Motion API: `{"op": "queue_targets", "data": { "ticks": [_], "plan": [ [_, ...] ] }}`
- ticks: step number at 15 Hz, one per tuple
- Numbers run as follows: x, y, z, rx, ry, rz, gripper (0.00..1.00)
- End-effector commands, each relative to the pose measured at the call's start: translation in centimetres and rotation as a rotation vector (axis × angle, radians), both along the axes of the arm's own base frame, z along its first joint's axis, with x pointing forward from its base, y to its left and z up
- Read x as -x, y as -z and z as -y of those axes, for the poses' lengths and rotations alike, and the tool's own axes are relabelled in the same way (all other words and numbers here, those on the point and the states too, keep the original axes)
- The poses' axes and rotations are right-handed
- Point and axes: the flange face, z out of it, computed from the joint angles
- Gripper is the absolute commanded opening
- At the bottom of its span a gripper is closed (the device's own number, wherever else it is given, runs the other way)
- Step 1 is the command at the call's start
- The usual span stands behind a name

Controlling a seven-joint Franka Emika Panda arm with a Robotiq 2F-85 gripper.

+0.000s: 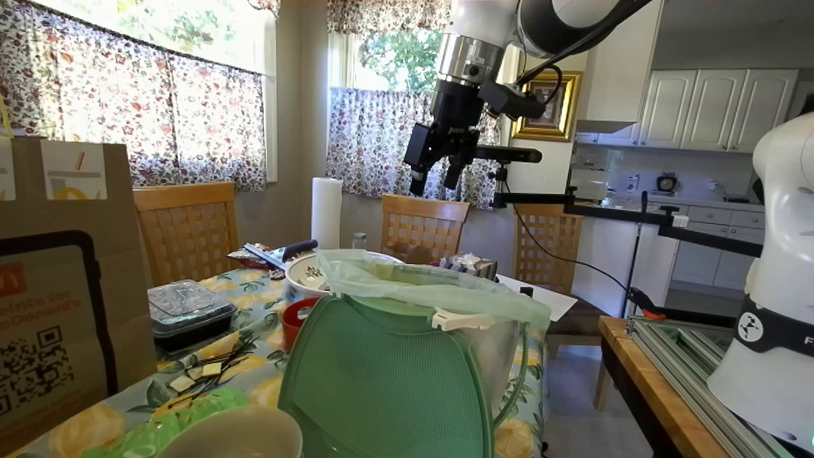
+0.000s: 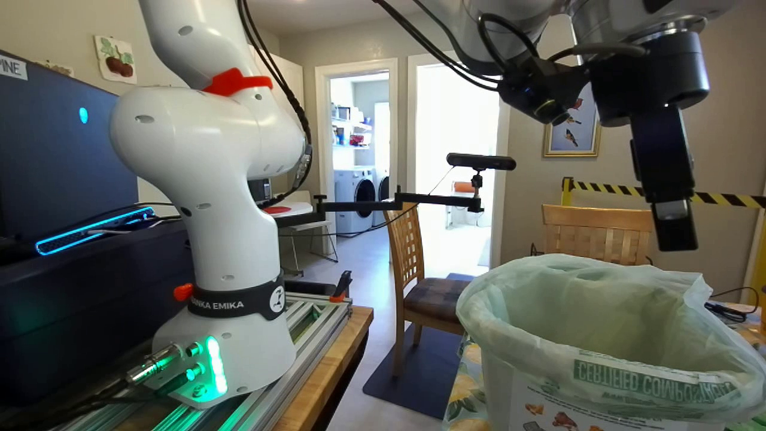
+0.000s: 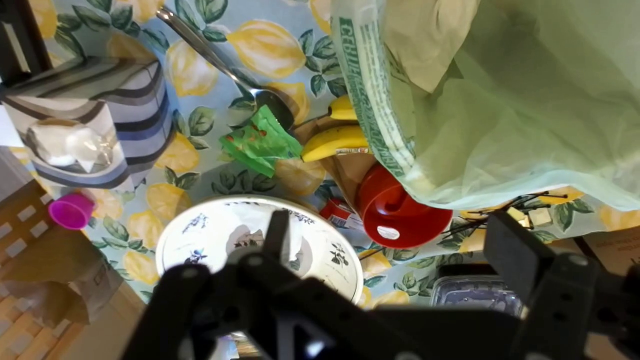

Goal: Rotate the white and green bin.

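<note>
In an exterior view, Robotiq gripper [image 1: 434,183] upper middle, spread and empty; compost bin [image 1: 400,362] below untouched, rotation's not started imo.

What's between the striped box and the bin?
In the wrist view, from the striped box to the bin: a metal spoon, a green packet, then two bananas nearest the bin, with a brown piece, partly hidden, beside them.

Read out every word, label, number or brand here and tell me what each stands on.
"F…" and "…ANKA EMIKA": robot's black band
"CERTIFIED COMPO…", upside down, rest unclear: bin liner
"…for McDonald's", "M" logo, QR code: paper bag
"PINE", at the picture's edge: label on dark panel
Too blurred: small print on the bin, banana sticker, red packet.
</note>
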Motion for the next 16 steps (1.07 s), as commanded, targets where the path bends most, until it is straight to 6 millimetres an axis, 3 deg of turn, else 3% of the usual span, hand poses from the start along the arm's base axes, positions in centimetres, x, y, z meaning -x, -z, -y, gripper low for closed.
{"op": "queue_targets", "data": {
  "ticks": [1,5,10,16],
  "plan": [
    [0.0,0.0,0.0,0.0,0.0,-0.001,1.0],
    [0.0,0.0,0.0,0.0,-0.001,-0.001,1.0],
    [-0.5,-2.3,0.9,-0.057,-0.206,0.211,1.0],
    [0.7,-2.4,0.6,-0.238,-0.391,0.326,1.0]
  ]
}}
